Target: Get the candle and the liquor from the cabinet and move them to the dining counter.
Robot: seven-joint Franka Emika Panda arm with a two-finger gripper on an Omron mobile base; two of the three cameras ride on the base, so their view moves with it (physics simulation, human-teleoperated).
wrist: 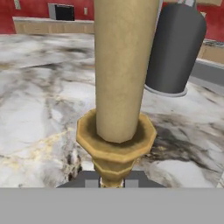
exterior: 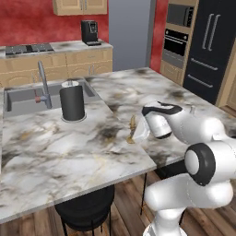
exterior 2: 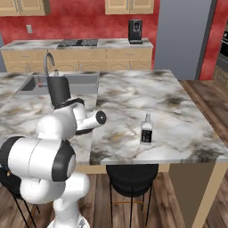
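Observation:
My gripper (wrist: 113, 180) is shut on the brass stem of the candle (wrist: 120, 74), a tan stick in a golden holder that stands upright close to the hand camera. Seen from the left base, the candle (exterior: 132, 128) is held by the gripper (exterior: 137, 132) low over the near part of the dining counter (exterior: 55, 152); I cannot tell whether its foot touches the marble. The liquor (exterior 2: 146, 130), a clear bottle with a black label, stands upright on the dining counter (exterior 2: 178, 116) to the right of the arm. Tan wall cabinets (exterior 2: 129, 5) hang on the far red wall.
A tall dark cylinder canister (exterior: 73, 102) stands beside the inset sink (exterior: 23, 99) and its faucet (exterior: 44, 85), just beyond the candle. Black stools (exterior: 87, 212) sit under the counter's near edge. A coffee machine (exterior: 90, 32) is on the back counter.

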